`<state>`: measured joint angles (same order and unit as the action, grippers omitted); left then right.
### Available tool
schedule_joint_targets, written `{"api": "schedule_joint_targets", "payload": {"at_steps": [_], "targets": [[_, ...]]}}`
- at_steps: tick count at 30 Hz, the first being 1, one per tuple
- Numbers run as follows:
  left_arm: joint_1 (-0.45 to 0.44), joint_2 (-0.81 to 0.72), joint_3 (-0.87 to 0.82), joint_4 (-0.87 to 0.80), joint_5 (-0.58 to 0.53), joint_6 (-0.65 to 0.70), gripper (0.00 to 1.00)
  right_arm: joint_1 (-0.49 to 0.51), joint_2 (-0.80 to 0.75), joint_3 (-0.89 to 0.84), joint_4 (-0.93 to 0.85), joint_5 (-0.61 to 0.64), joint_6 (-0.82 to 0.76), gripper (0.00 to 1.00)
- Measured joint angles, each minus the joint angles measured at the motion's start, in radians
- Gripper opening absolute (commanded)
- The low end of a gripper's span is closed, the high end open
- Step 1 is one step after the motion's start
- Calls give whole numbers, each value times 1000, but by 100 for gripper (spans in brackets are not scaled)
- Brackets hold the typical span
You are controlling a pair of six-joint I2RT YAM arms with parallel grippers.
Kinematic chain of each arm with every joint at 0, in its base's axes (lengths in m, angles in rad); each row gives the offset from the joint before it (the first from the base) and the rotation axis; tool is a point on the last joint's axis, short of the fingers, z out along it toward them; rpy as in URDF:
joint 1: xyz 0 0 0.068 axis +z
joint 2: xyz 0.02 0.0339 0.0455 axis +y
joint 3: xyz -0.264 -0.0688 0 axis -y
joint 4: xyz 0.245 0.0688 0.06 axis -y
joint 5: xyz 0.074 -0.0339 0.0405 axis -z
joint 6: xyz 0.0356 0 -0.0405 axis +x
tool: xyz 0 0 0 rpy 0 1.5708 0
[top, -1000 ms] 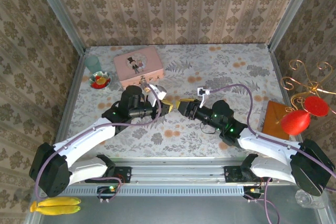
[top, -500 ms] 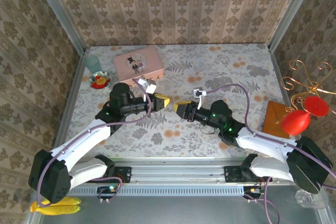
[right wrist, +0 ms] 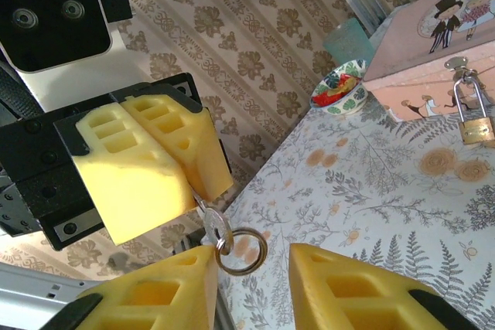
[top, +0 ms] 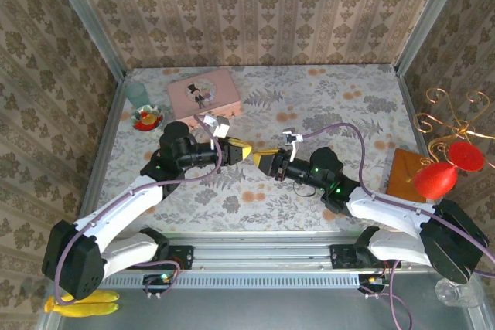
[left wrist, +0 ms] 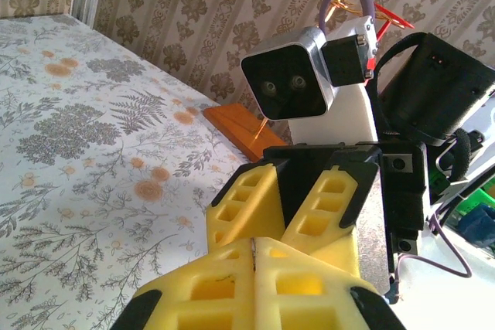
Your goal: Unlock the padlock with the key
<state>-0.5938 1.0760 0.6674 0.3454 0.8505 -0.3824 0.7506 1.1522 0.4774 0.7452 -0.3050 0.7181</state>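
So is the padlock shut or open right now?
Shut. In the right wrist view the padlock hangs from the pink tin's hasp, both shackle legs seated in its brass body.

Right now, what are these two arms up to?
They are working on opening a padlock with a key. The left gripper is shut on the key, held in the air with its ring dangling. The right gripper faces it, open, fingers either side of the ring, possibly to take the key. The padlock hangs locked on the pink tin, untouched.
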Motion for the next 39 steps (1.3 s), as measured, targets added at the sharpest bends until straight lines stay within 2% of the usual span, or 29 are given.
{"api": "schedule_joint_targets", "payload": {"at_steps": [6,17,39], "targets": [[0,0,0,0,0,0,0,0,0,0,0,1,-9,30],[0,1,0,1,0,0,0,0,-7,0,5,3,-17,38],[1,12,0,8,11,0,0,1,-9,0,16,-3,-43,31]]}}
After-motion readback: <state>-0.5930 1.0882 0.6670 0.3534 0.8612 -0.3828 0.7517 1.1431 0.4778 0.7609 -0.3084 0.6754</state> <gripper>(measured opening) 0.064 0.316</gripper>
